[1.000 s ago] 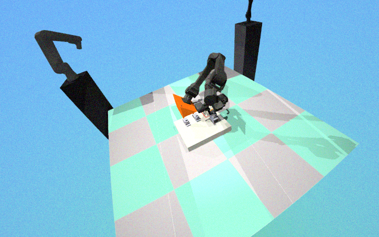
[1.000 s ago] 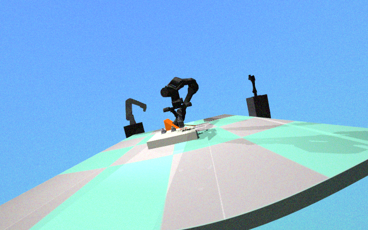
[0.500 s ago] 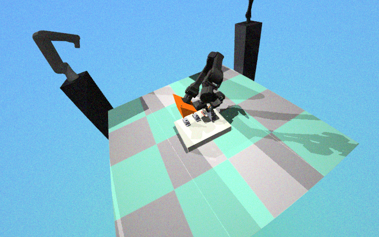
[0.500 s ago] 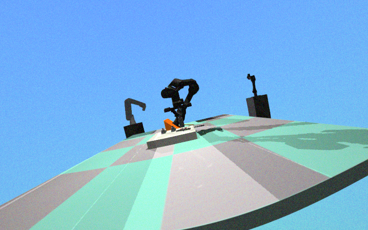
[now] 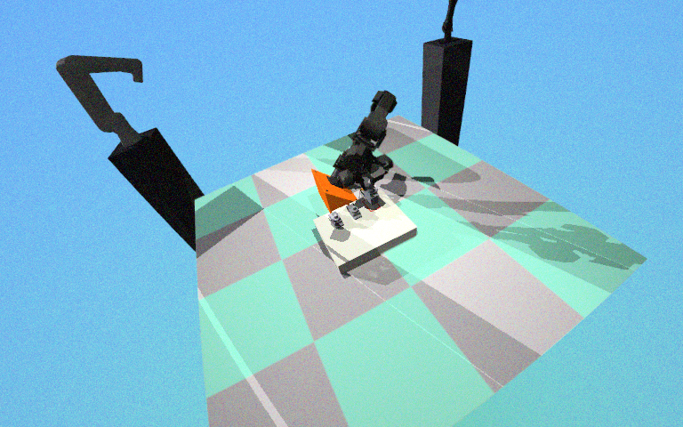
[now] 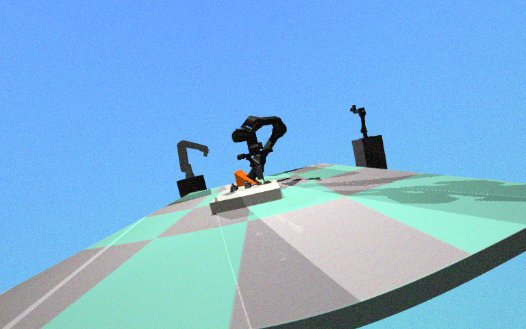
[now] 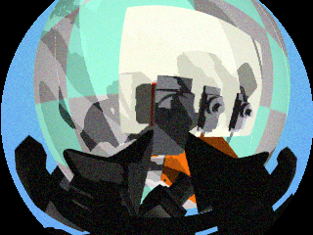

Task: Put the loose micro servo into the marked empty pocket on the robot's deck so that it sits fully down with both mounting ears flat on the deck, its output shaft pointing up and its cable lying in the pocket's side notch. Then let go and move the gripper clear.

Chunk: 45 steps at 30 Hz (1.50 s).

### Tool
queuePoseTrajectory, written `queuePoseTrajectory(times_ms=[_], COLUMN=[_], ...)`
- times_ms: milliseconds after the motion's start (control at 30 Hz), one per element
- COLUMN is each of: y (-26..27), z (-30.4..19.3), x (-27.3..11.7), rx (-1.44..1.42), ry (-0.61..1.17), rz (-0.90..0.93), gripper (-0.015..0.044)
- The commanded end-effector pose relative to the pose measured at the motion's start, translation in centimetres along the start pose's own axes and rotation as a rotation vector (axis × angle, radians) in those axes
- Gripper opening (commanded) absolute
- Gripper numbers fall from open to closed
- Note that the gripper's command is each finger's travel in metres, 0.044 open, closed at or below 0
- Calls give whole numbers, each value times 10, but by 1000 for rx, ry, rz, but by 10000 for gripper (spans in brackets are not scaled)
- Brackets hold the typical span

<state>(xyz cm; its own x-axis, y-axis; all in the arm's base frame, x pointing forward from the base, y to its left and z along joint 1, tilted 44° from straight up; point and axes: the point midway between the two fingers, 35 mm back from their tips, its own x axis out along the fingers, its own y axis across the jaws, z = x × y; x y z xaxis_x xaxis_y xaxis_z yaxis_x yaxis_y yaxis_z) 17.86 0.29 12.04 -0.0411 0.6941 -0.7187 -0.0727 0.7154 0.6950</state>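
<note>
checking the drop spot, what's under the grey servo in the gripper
In the wrist view, the cream rectangular deck lies under the grey micro servo held in the black gripper. The servo's own body covers the pocket, so pocket and notch cannot be seen.
</note>
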Motion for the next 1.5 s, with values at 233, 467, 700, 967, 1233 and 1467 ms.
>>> queuePoseTrajectory(times_ms=[233,467,700,967,1233,1467], y=[0,0,0,1,1,1], z=[-8,-7,-7,-6,-6,-6], x=[5,16,19,19,20,27], rx=[-12,-12,-12,-13,-13,-13], ry=[-9,-9,-9,-9,-9,-9], rz=[-8,-8,-7,-7,-7,-7], gripper=[0,0,0,0,0,0])
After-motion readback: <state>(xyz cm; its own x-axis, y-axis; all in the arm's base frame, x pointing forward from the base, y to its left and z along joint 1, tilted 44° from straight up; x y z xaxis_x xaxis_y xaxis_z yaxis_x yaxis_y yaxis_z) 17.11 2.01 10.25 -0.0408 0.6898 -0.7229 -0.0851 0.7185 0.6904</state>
